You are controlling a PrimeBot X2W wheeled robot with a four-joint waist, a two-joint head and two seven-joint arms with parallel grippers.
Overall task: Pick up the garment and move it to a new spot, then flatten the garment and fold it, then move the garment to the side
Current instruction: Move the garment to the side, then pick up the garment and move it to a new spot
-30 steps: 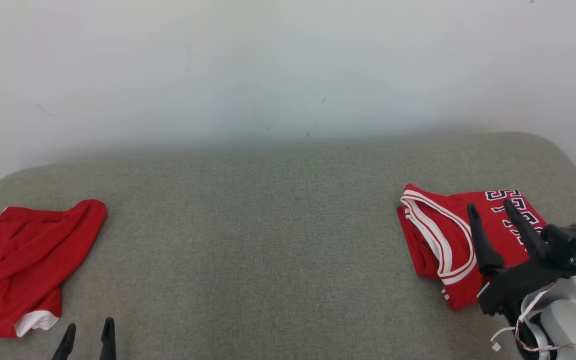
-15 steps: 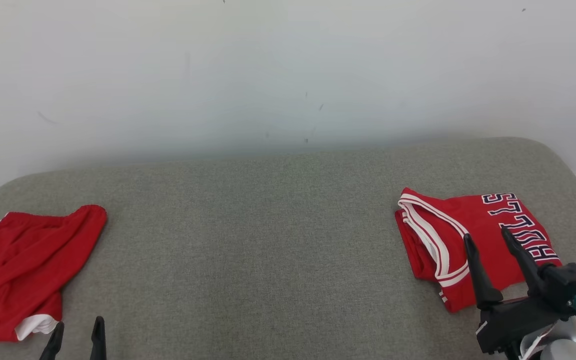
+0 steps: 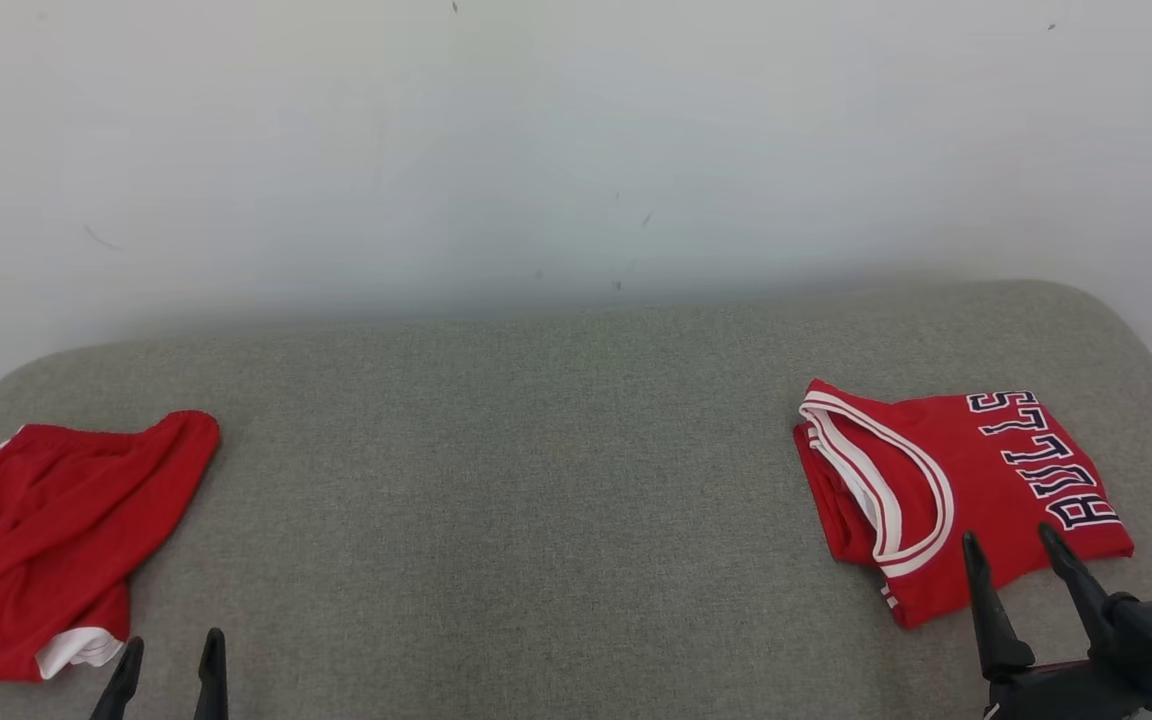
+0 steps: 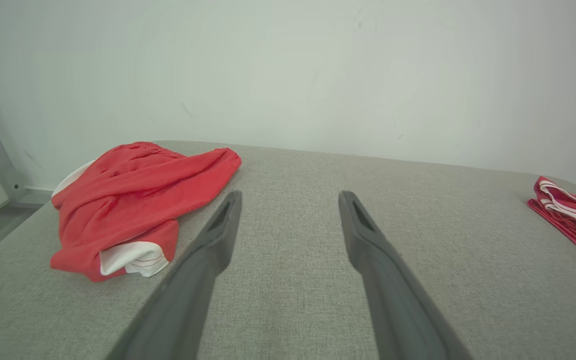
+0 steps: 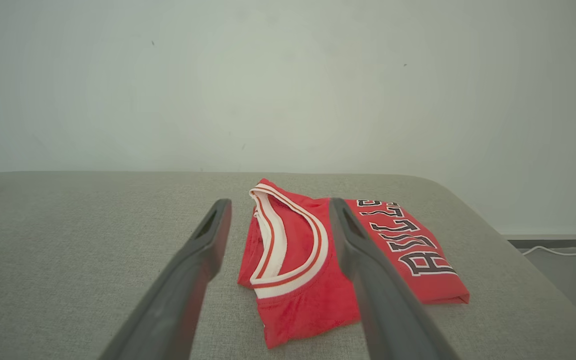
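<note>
A crumpled red garment (image 3: 56,530) with a white lining lies at the left end of the grey padded counter (image 3: 536,480). The left gripper (image 3: 174,640) stands at the counter's near-left edge, fingers spread wide and empty. At the counter's right end rests the folded red jersey (image 3: 946,490), its long axis roughly along the counter's length. Its white-trimmed neckline faces the counter's middle, and the word "BULLS" lies toward the right end. The right gripper (image 3: 1007,535), fingers wide, stands at the counter's near-right edge, apparently clear of the cloth.

red white-trimmed jersey (image 3: 976,485), red shorts (image 3: 61,520), grey cushion (image 3: 536,480)
</note>
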